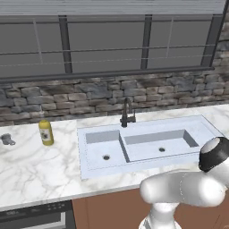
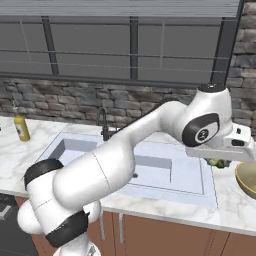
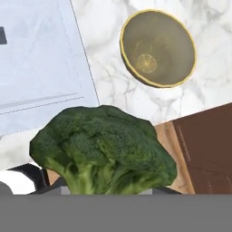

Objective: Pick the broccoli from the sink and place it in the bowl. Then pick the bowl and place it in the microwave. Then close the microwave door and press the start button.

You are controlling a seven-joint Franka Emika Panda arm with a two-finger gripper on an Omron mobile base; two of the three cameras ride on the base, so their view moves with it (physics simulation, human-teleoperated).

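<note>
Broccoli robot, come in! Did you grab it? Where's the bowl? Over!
Gripper shut on the broccoli, beside the sink. Bowl empty on the counter ahead. Nothing blocking the way. Over.

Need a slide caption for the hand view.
Gripper holding the broccoli above the marble counter, the empty olive-yellow bowl ahead and the sink alongside.

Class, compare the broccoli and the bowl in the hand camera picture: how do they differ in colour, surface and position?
The broccoli is dark green with a pale stem; the bowl is olive-yellow. The broccoli is bumpy and irregular; the bowl is smooth and round. The broccoli is up at the gripper; the bowl stands empty on the marble counter beside the sink. Both are outside the sink.
</note>
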